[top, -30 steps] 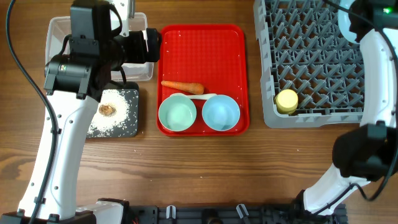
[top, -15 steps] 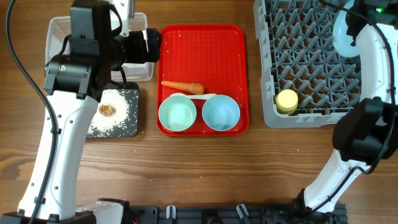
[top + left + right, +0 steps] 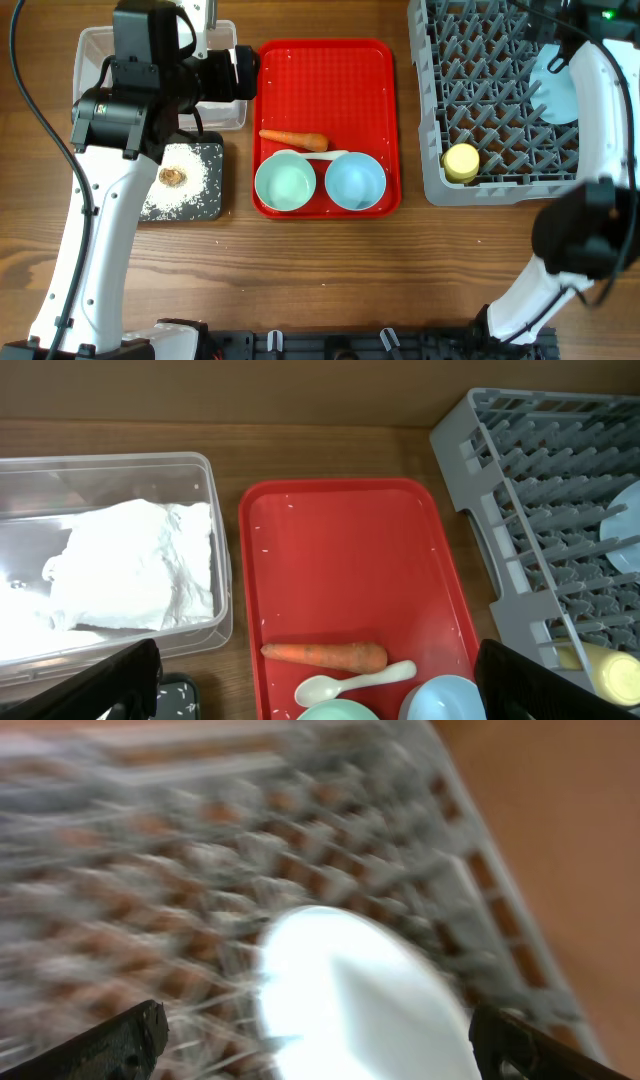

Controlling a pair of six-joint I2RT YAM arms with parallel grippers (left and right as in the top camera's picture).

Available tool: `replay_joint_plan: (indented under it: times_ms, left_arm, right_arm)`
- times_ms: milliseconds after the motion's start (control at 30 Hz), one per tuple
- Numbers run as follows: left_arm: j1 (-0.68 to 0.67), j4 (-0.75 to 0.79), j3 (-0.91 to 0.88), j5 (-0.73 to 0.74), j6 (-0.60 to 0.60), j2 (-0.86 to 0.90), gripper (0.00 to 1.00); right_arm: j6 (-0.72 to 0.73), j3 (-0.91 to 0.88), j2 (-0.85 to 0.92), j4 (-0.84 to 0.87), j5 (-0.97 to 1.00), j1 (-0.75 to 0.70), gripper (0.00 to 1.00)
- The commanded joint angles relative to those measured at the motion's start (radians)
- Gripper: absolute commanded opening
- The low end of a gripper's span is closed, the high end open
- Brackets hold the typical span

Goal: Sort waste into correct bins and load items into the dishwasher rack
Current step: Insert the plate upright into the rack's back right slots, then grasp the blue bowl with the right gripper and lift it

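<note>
The light-blue plate [image 3: 556, 86] leans among the pegs of the grey dishwasher rack [image 3: 480, 100], partly behind my right arm. In the blurred right wrist view the plate [image 3: 360, 1000] lies below my right gripper [image 3: 325, 1040], which is open and wide. My left gripper [image 3: 325, 690] hangs open above the table, holding nothing. A carrot [image 3: 293, 140], a white spoon [image 3: 325, 155], a pale-green bowl [image 3: 285, 183] and a light-blue bowl [image 3: 355, 181] sit on the red tray [image 3: 330, 80]. The yellow cup [image 3: 461, 163] lies in the rack. A napkin [image 3: 130, 575] fills the clear tub [image 3: 215, 480].
The black tray [image 3: 205, 200] at the left holds rice grains and a brown lump [image 3: 172, 176]. My left arm covers much of the clear tub [image 3: 95, 45] in the overhead view. Bare wood runs along the table's front.
My right gripper has opened and let go of the plate, which has dropped from upright at the rack's far right to leaning among the pegs. The left arm has not moved.
</note>
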Motion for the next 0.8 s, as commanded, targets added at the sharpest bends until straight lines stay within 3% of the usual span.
replay_joint_plan:
  times_ms: [0, 67, 100, 267, 400, 600, 667, 767]
  left_arm:
    - [0.005, 0.0, 0.001, -0.005, -0.006, 0.005, 1.0]
    - [0.005, 0.0, 0.001, -0.005, -0.006, 0.005, 1.0]
    - [0.005, 0.0, 0.001, -0.005, -0.006, 0.005, 1.0]
    - [0.005, 0.0, 0.001, -0.005, -0.006, 0.005, 1.0]
    - [0.005, 0.0, 0.001, -0.005, -0.006, 0.005, 1.0]
    - [0.005, 0.0, 0.001, -0.005, -0.006, 0.005, 1.0]
    - [0.005, 0.0, 0.001, -0.005, -0.006, 0.005, 1.0]
    - [0.005, 0.0, 0.001, -0.005, -0.006, 0.005, 1.0]
  right_arm:
    - [0.055, 0.011, -0.187, -0.047, -0.549, 0.057, 1.0]
    - [0.068, 0.011, -0.199, -0.106, -0.822, 0.098, 1.0]
    - [0.069, -0.003, -0.185, -0.159, -0.834, 0.139, 1.0]
    - [0.056, -0.154, -0.115, -0.301, -0.708, 0.299, 1.0]
    - [0.032, -0.369, -0.058, -0.271, -0.709, 0.398, 1.0]
    - [-0.006, -0.543, -0.02, -0.229, -0.647, 0.46, 0.99]
    - [0.036, -0.595, -0.02, -0.185, -0.61, 0.462, 0.96]
    - [0.042, -0.665, -0.02, -0.12, -0.605, 0.462, 0.77]
